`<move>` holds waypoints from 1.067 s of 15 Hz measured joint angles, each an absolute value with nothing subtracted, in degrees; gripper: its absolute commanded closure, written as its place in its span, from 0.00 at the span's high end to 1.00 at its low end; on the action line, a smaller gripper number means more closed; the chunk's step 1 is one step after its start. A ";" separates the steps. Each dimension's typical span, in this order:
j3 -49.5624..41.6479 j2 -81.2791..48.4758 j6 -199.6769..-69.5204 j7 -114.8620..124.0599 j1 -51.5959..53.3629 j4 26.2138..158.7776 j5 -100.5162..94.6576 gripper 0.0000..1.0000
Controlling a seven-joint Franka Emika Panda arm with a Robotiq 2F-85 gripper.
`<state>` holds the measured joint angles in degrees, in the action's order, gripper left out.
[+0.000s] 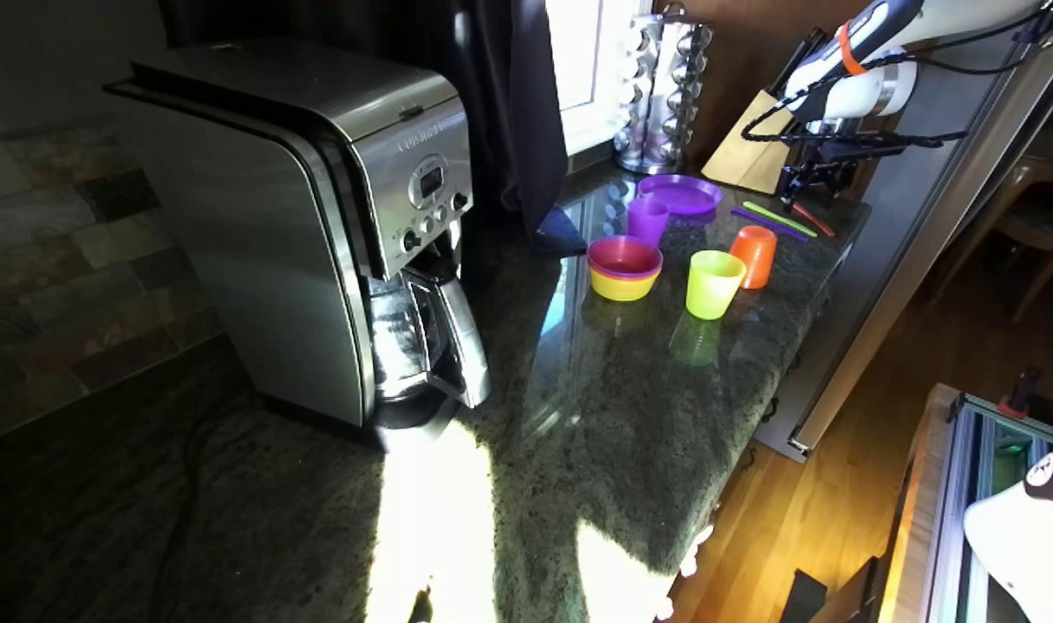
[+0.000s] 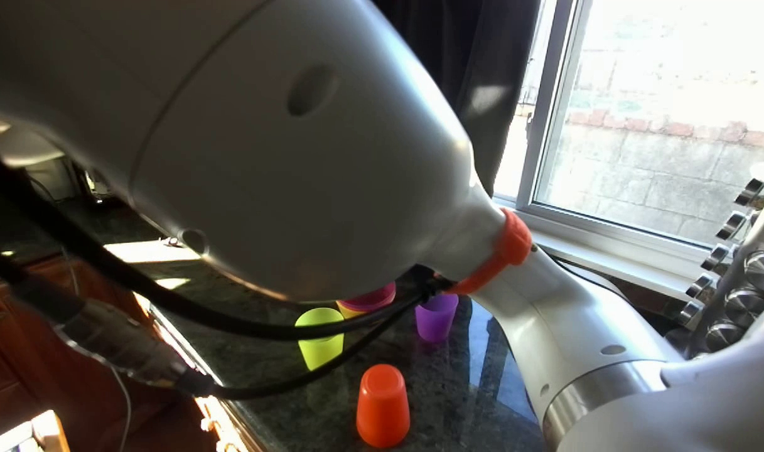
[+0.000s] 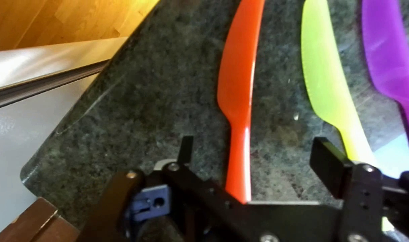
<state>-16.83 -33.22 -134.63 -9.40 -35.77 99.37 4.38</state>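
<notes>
Gripper (image 3: 256, 154): your fingers (image 3: 329, 168) stand wide apart, and you have hold of nothing.
Red plastic knife (image 3: 239, 84): lies on the dark stone counter (image 3: 150, 94), its handle running through the gap between your fingers, clear of both as the wrist view shows it; the gripper's frame hides the handle's end.
Green plastic knife (image 3: 325, 74): lies just beside the red one; one of your fingers covers part of its handle, and you cannot tell whether they touch.
Purple plastic knife (image 3: 389, 64): comes next in the row, past the green one.
Fingertip height: you cannot tell whether the tips meet the stone.
Cups: in an exterior view you have an orange cup (image 1: 754, 258) upside down near the knives, a lime-green cup (image 1: 715, 290) upright near it, and a purple cup (image 1: 648, 222) upright by the bowls.
Nested bowls (image 1: 624, 287): stacked, yellow outermost, red inside.
Purple plate (image 1: 682, 195): flat on the counter, near the purple cup.
Window end: a spice rack (image 1: 658, 104) stands beside a wooden knife block (image 1: 747, 147), close to your gripper.
Drip coffee maker (image 1: 318, 216): well apart from your gripper, its carafe (image 1: 396, 337) in place.
Orange band (image 2: 513, 238): wraps your white arm (image 2: 294, 188).
</notes>
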 measured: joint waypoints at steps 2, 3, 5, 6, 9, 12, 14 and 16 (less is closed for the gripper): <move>-16.47 -33.52 -134.63 -8.77 -35.74 99.33 4.60 0.51; -16.31 -33.64 -134.63 -8.37 -35.71 99.28 4.75 0.46; -15.99 -33.59 -134.63 -7.79 -35.52 99.20 5.15 0.25; -15.88 -33.57 -134.63 -7.45 -35.35 99.18 5.29 0.18; -15.73 -33.57 -134.63 -6.59 -35.10 98.92 5.40 0.00; -15.74 -33.44 -134.63 -6.05 -35.10 98.85 5.44 0.04; -15.74 -33.44 -134.63 -5.91 -35.12 98.84 5.44 0.04; -15.75 -33.39 -134.63 -5.89 -35.21 98.84 5.47 0.04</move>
